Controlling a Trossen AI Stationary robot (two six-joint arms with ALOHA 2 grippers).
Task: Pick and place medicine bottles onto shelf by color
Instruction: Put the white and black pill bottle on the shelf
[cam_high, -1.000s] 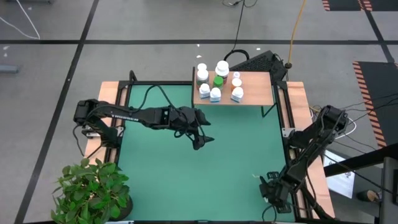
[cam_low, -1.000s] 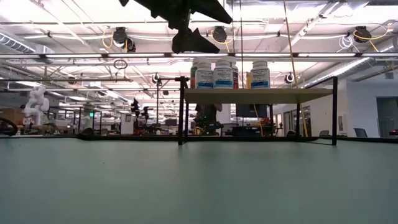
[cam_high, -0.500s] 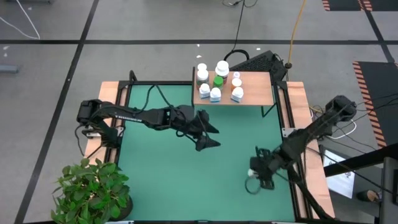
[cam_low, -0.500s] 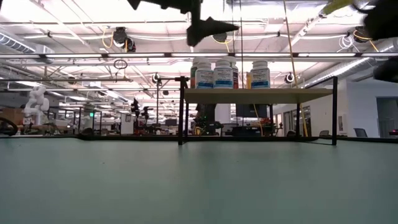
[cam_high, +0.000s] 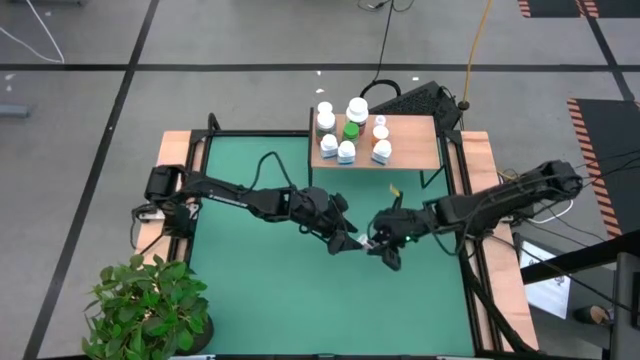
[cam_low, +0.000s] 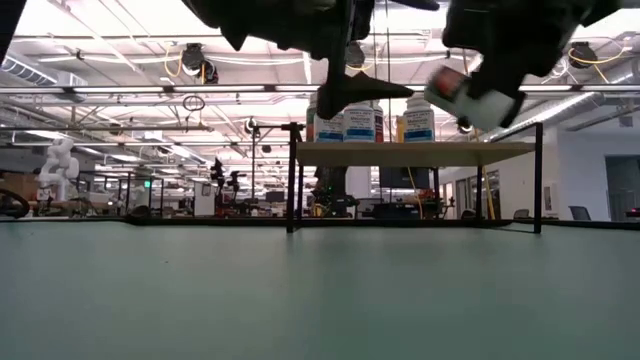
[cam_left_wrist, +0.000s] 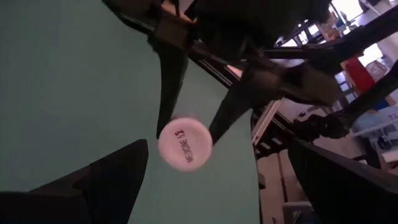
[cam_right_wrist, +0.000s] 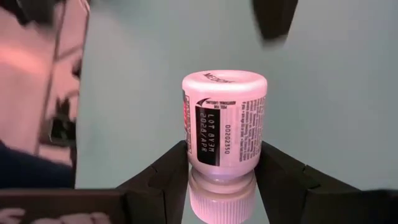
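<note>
We see the right gripper (cam_right_wrist: 221, 177) clamped on a white, red-labelled medicine bottle (cam_right_wrist: 222, 127), held tilted above the green table (cam_high: 260, 290), short of the shelf (cam_high: 412, 140). The left gripper (cam_high: 350, 240) faces it nearby, fingers apparently spread and empty.

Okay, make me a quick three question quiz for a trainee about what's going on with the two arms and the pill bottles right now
1. True or false: the right gripper is shut on a bottle held above the green table.
2. Multiple choice: where do the two grippers stand in the high view? A) far apart at opposite table edges B) close together near the table's middle C) both over the shelf
3. Fill in: the left gripper is ____, its fingers spread toward the held bottle's base.

Key
1. True
2. B
3. open
</note>
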